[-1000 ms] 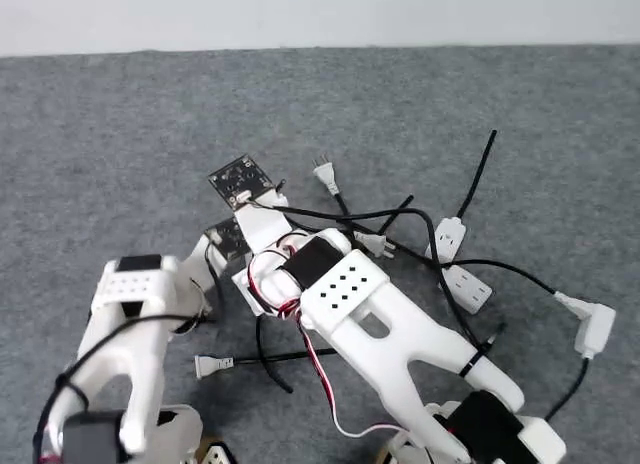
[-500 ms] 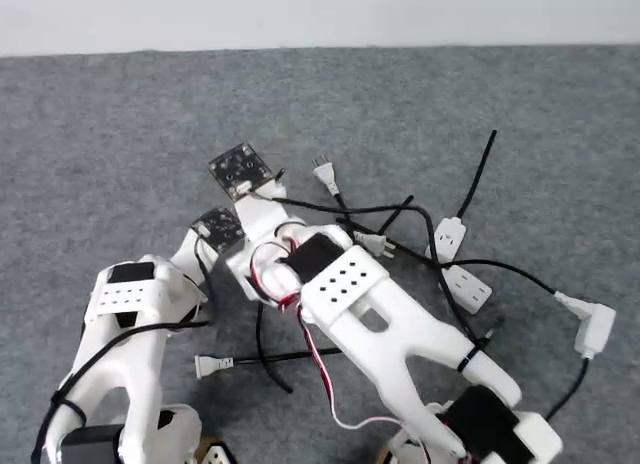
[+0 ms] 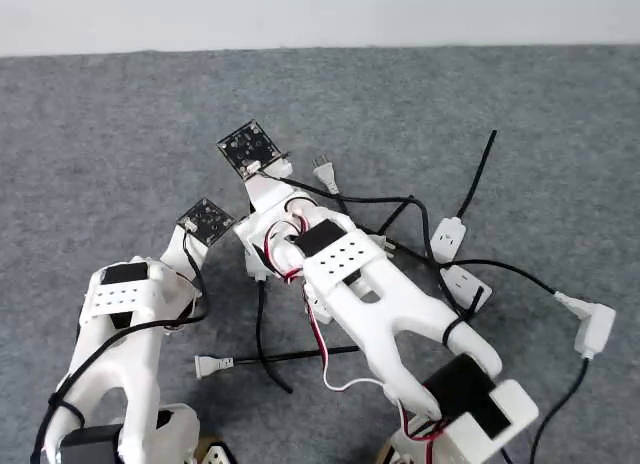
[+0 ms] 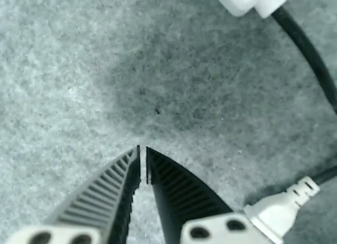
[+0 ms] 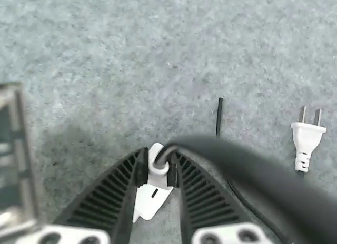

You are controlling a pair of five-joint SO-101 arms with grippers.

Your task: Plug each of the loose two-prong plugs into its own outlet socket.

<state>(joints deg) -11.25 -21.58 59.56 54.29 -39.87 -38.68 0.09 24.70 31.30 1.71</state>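
— What do we record for the right end effector (image 5: pixel 156 151)?
— We record it pinching a white plug (image 5: pixel 149 197) by the body. The plug's black cable (image 5: pixel 237 165) leaves at the fingertips and runs back over them.
— And the left end effector (image 4: pixel 142 151)?
— Jaws pressed together, nothing between them, tips aimed at the grey desk (image 4: pixel 79 70).
— Where do we locate the other task items?
— In the high view, a second plug (image 3: pixel 322 171) lies loose at 3 o'clock of the right wrist, prongs toward 11 o'clock. The upper outlet socket (image 3: pixel 447 239) and the lower outlet socket (image 3: pixel 466 287) lie near each other at 4 o'clock of that plug. A third plug (image 3: pixel 207 365) lies at 6 o'clock of the left wrist, well apart from both sockets.
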